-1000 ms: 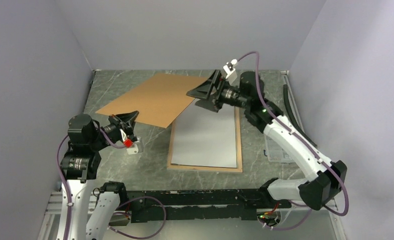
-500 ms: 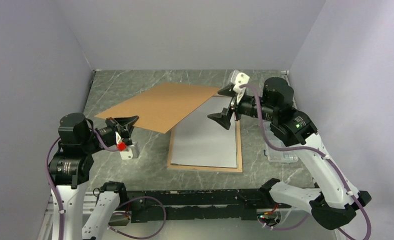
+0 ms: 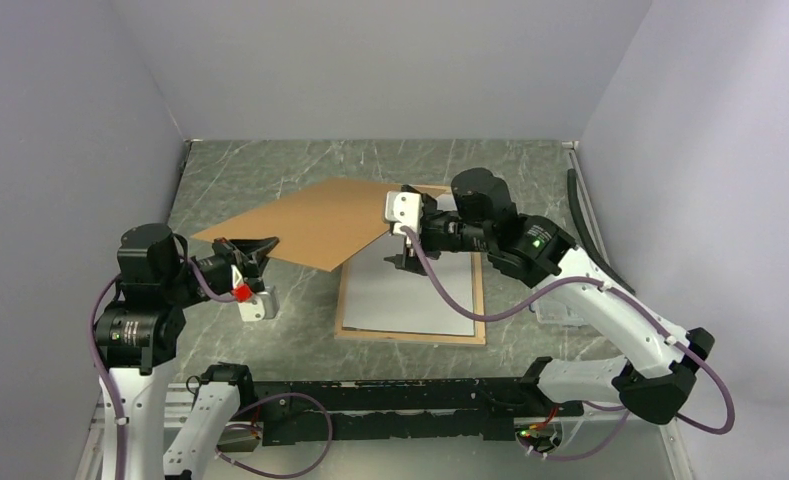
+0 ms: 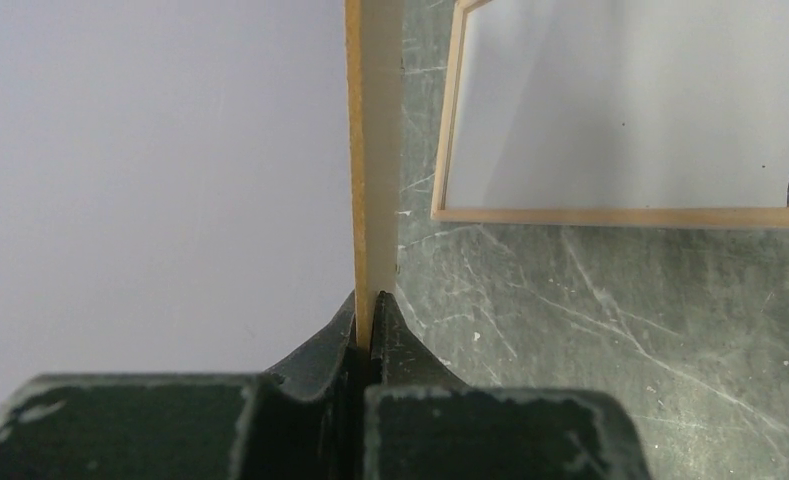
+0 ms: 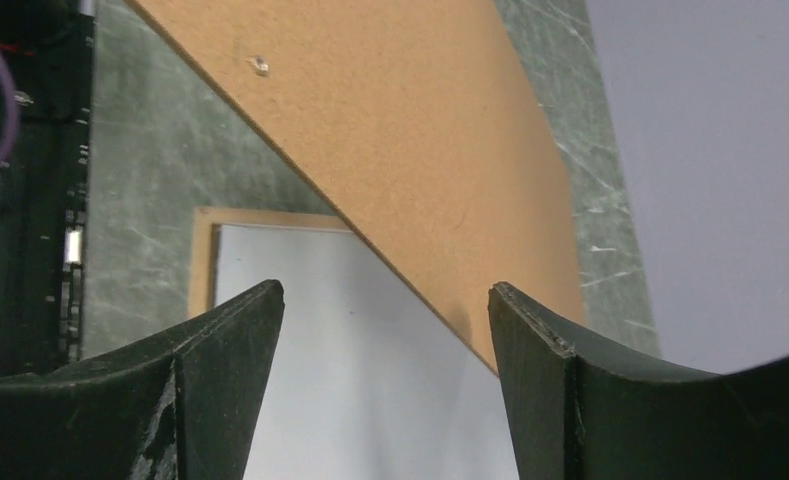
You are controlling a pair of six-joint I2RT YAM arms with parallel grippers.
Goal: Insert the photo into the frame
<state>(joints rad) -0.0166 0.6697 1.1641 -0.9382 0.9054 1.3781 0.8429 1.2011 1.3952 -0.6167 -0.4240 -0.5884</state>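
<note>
The frame [image 3: 410, 337] lies flat on the marble table, pale wood rim up, with a plain grey-white sheet [image 3: 410, 290] filling it. The photo's printed face is out of view. My left gripper [image 3: 258, 245] is shut on the near edge of the brown backing board [image 3: 315, 220], which hangs tilted over the frame's far left part. In the left wrist view the jaws [image 4: 375, 300] pinch the board's edge [image 4: 372, 150], with the frame [image 4: 620, 215] beyond. My right gripper [image 3: 402, 245] hovers open at the board's right edge; nothing sits between its fingers [image 5: 385, 290], and the board [image 5: 420, 130] and frame [image 5: 205, 260] lie below.
A clear plastic piece [image 3: 560, 308] lies at the table's right side, by a black strip [image 3: 582, 225] along the wall. A black rail [image 3: 400, 395] runs along the near edge. Grey walls close in the left, back and right.
My right arm let go of the board's far right corner, swung back, then came forward and left over the frame. The board sank lower. The left arm shifted slightly left, still gripping.
</note>
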